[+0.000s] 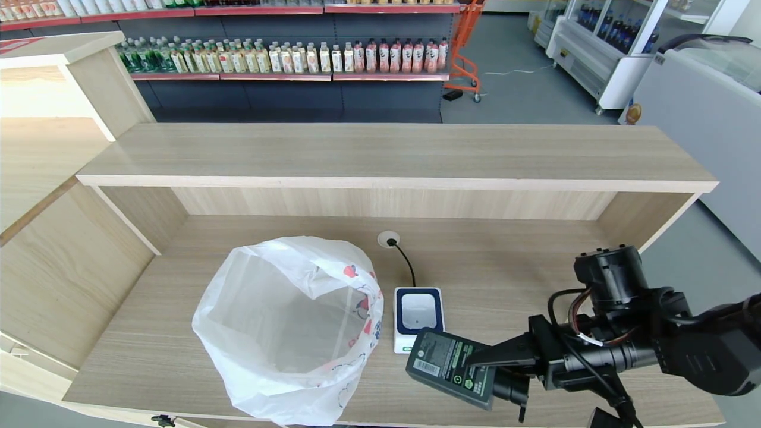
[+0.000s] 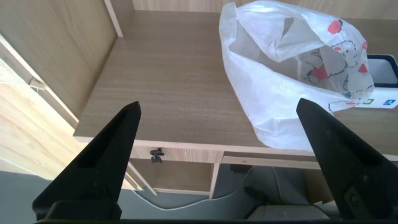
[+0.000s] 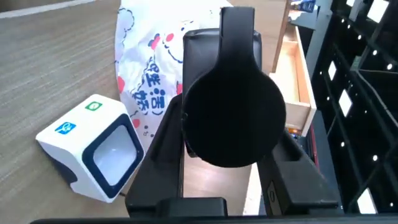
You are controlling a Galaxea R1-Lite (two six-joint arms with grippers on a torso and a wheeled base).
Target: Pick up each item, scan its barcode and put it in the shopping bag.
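The head view takes in the whole wooden counter. The white shopping bag stands open on it left of centre, and the scanner sits just beside the bag on the right, its black cable running back to a hole in the top. The right arm comes in low from the right. The right gripper is clamped on one end of a black item, held above the counter at the scanner's near right corner with its labelled, barcoded face up. The right wrist view shows only the item's plain black side, with the scanner window to the left of it. The left wrist view shows the left gripper spread wide and empty over the counter's near left edge.
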